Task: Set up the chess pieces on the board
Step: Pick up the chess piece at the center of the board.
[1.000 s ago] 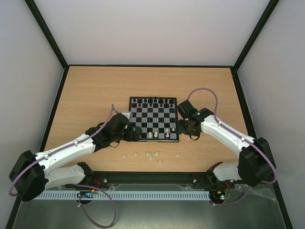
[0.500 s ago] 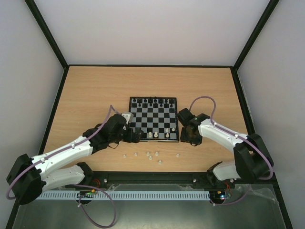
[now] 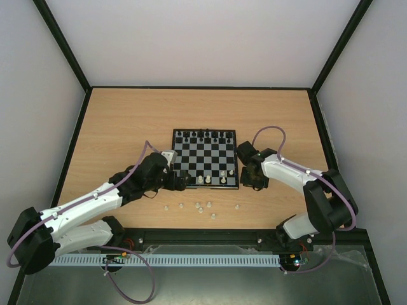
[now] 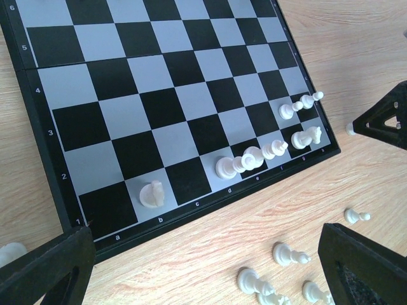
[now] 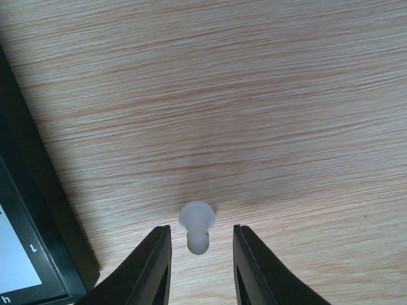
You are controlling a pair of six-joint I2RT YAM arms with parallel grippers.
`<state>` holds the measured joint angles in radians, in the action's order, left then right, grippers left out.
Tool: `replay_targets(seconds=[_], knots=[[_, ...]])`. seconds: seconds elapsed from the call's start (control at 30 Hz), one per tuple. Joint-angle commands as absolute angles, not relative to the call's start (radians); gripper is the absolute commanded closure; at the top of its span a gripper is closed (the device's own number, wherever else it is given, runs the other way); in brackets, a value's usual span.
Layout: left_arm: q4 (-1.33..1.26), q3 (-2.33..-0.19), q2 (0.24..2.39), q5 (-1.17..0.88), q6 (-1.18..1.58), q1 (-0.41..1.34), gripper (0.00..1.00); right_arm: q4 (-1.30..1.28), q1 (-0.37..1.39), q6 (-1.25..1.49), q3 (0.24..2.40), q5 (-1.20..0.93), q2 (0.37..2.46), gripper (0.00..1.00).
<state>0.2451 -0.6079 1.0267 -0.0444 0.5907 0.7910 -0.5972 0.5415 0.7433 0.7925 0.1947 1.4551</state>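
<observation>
Where the right jaws stand narrowly parted above the wooden surface (image 5: 286,95), a small, pale, round-headed pawn (image 5: 196,225) sits between their tips, touching neither. The board (image 5: 38,210) lies just left of them. The left jaws gape wide and hold nothing, with white pieces (image 4: 254,157) ahead.

Board (image 3: 205,159) is centred on table (image 3: 127,121); loose pieces (image 3: 202,207) are scattered before it (one pawn (image 5: 196,223), right of it, is straddled by right gripper (image 5: 200,244)).
</observation>
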Motion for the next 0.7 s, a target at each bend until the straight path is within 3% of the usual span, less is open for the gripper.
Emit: replay_targets(seconds=[0.0, 0.4, 0.67], knots=[[0.241, -0.597, 1.017, -0.035, 0.584, 0.79, 0.01, -0.605, 0.535, 0.728, 0.81, 0.202, 1.473, 0.74], [0.244, -0.597, 1.03, -0.024, 0.586, 0.79, 0.01, -0.597, 0.534, 0.706, 0.816, 0.186, 1.486, 0.96], [0.255, -0.609, 1.045, -0.002, 0.588, 0.79, 0.01, -0.687, 0.535, 0.679, 0.931, 0.194, 1.417, 0.98]])
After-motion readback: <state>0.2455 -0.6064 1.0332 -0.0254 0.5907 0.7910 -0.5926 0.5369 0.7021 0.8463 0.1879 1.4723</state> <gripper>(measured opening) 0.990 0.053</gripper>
